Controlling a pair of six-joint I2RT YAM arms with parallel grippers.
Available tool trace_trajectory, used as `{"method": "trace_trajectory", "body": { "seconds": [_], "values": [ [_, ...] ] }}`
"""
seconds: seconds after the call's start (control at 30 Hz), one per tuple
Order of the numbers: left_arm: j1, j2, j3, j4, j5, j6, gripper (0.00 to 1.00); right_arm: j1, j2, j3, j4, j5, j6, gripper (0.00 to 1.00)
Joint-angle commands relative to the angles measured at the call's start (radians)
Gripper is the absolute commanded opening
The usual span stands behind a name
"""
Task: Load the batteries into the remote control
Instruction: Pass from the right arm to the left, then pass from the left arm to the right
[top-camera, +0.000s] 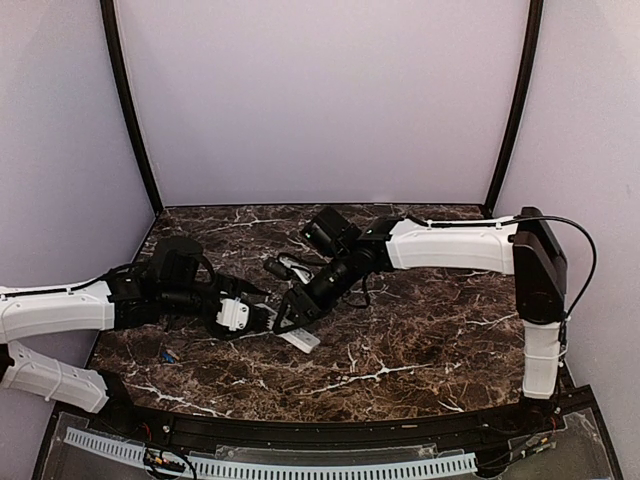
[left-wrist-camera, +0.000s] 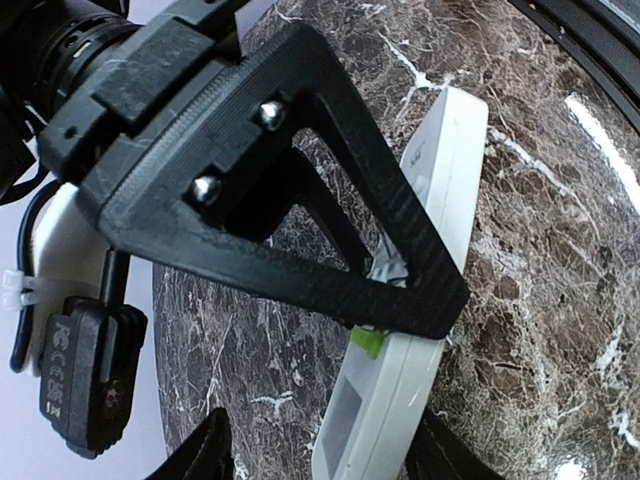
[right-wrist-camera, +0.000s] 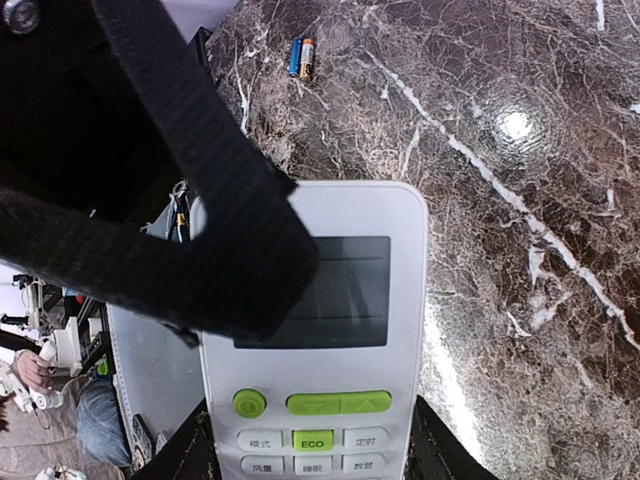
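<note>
Over the remote control, arms converge.

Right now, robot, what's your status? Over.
Right gripper shut on the remote control. Left gripper around it, grip unclear. The batteries loose on the table, not loaded. Nothing blocking them.

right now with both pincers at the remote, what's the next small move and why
Probably turn the remote control over with the right pincer, whose fingers flank it. Its face is up, so the back, where the cells likely go, is out of sight. The batteries lie apart from it on the table.
</note>
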Motion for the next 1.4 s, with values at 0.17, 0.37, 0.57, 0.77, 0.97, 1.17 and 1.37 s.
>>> {"method": "trace_trajectory", "body": {
  "seconds": [0.17,0.37,0.57,0.77,0.97,1.17,1.37],
  "values": [
    [-0.004,0.011,0.027,-0.038,0.008,-0.01,0.3,0.018,-0.025,0.013,0.05,-0.051,0.001,0.09],
    [-0.006,-0.032,0.041,-0.044,0.053,-0.086,0.0,0.017,-0.036,0.033,0.026,-0.05,-0.022,0.11],
    [-0.006,-0.093,0.066,-0.022,0.081,-0.339,0.0,0.005,-0.11,0.087,-0.056,0.06,-0.108,0.6],
    [-0.006,-0.094,0.137,-0.102,0.071,-0.642,0.0,-0.004,-0.306,0.007,0.065,0.173,-0.208,0.83],
    [-0.006,-0.129,0.142,-0.116,0.171,-0.802,0.0,-0.008,-0.483,-0.192,0.235,0.23,-0.306,0.85],
    [-0.006,-0.16,0.123,-0.099,0.264,-0.82,0.0,-0.004,-0.506,-0.238,0.217,0.208,-0.361,0.77],
    [-0.006,-0.152,0.125,-0.12,0.275,-0.814,0.0,0.001,-0.485,-0.23,0.239,0.168,-0.352,0.54]
  ]
}}
